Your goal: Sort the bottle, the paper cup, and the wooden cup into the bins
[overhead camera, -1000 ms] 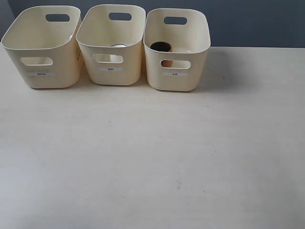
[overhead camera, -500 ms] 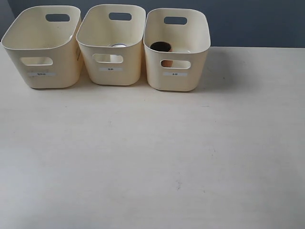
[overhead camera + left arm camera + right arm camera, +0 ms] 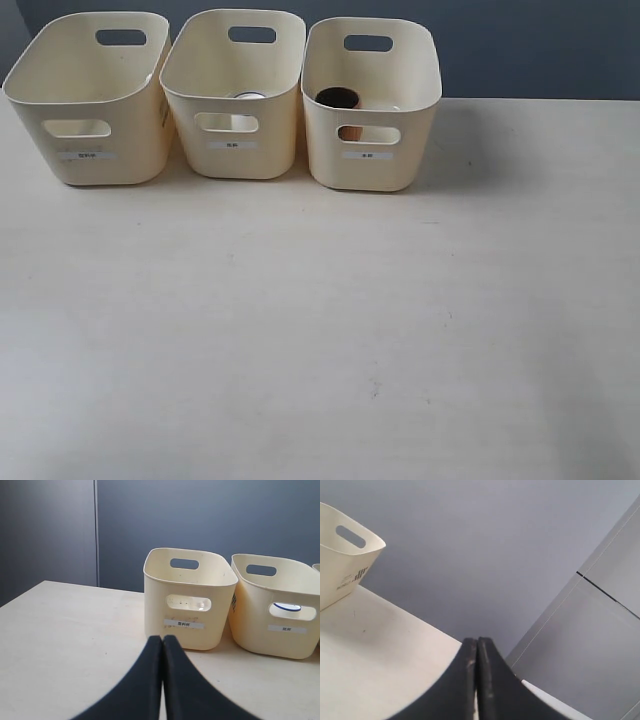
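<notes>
The wooden cup (image 3: 338, 100) is sitting upright in the right bin (image 3: 372, 150), its brown side showing through the front cutout. The paper cup (image 3: 247, 97) is showing only as a pale rim inside the middle bin (image 3: 234, 150); in the left wrist view a rim with a dark line is peeking through that bin's cutout. The bottle is not showing clearly in any view — it is either hidden low in the left bin (image 3: 90, 160) or elsewhere; I cannot tell which.

Nothing has shifted over the last second: bins, cups and table (image 3: 320, 330) are lying just as they were. Judging by that, the sorting is looking finished or close to it.

Both arms are staying out of the exterior view. The left gripper (image 3: 162, 639) is pointing at the left bin with its jaws pressed together and holding nothing; the right gripper (image 3: 477, 641) is likewise closed and empty, aimed past the table edge toward the wall.

The bins are standing in a tight row near the back edge, nearly touching — the wide front of the table is lying open for any further move.
</notes>
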Robot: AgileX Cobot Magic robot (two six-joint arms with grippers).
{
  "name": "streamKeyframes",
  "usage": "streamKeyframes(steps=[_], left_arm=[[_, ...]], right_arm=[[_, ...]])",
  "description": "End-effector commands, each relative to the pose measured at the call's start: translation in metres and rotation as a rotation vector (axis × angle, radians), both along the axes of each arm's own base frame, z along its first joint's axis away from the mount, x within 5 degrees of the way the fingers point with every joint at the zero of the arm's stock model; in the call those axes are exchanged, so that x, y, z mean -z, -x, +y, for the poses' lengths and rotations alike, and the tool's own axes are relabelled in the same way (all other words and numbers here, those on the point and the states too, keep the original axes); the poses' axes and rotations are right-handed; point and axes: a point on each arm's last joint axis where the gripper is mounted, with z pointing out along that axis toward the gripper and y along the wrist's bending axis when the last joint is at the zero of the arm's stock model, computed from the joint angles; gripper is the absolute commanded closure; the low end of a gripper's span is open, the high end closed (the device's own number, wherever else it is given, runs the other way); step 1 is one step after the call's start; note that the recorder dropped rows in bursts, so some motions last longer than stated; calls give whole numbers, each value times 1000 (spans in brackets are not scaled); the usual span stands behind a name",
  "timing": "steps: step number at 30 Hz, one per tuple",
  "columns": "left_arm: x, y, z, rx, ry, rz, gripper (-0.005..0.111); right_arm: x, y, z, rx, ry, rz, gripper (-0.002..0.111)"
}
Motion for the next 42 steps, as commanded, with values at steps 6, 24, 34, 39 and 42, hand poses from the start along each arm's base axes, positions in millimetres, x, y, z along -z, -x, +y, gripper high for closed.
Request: streamKeyframes(steps=[6,24,34,39,42], left_arm=[[-1,0,0,3,-8,-7,107],[-1,0,0,3,-8,-7,107],[-1,0,0,3,-8,-7,107],[-1,0,0,3,-8,-7,107],[-1,0,0,3,-8,-7,107]], right_arm=[[1,0,1,-34,-376,-19,109],[10,0,0,-16,-530,68,109],[11,0,0,-18,-554,77,109],[11,0,0,-17,-552,80,109],[11,0,0,-16,-550,82,109]])
